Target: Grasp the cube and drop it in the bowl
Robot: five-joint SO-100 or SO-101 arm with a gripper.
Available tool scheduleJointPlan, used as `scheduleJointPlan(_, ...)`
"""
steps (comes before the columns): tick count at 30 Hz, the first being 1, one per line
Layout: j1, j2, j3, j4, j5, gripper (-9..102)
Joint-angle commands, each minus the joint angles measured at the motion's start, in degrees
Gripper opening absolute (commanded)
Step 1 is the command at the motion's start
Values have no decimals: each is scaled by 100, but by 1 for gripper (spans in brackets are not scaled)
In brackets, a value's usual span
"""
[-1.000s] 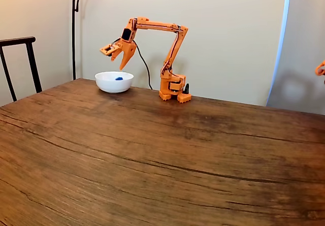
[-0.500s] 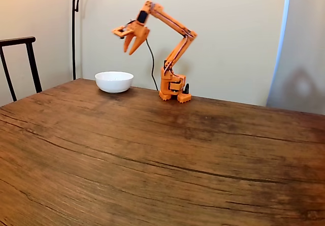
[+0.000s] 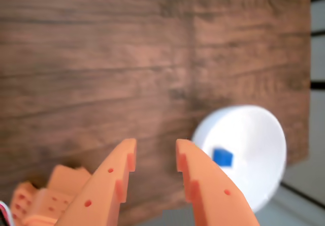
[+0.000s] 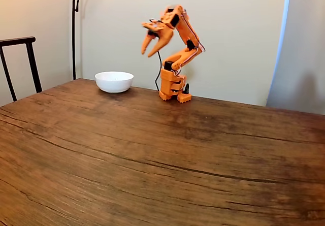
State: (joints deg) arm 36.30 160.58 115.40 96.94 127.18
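One cube: a blue cube [image 3: 222, 157] is seen lying inside the bowl in the wrist view, on its white floor, left of centre.
Bowl: a white bowl [image 4: 114, 81] is set on the bench [image 4: 152, 155] near the far edge, left of the arm's base in the fixed view; in the wrist view it [image 3: 254, 134] is seen at the lower right, close to the bench's edge.
Tool: the orange tool [image 4: 150, 47] is held high above the bench, folded back over the base, to the right of the bowl and well apart from it; its tips are pointed downward.
Tool state: the two fingers [image 3: 122, 160] are parted by a narrow gap in the wrist view, and nothing is held between them.
Surroundings: a dark chair [image 4: 20, 58] is seen at the left edge, against a pale wall.
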Motion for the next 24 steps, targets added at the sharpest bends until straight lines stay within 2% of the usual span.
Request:
scheduleJointPlan(1,-563,510,299,-18,-448,9)
scheduleJointPlan(4,-976,1125,791,-26,-756,7)
scheduleJointPlan(7,-1433,1793,1230,-26,-1020,0)
scheduleJointPlan(13,-2294,3041,2048,-413,-1424,-1)
scheduleJointPlan(18,-2962,2971,2830,-1318,-1450,-1)
scheduleJointPlan(24,-3103,2971,3964,-2320,-1661,-1)
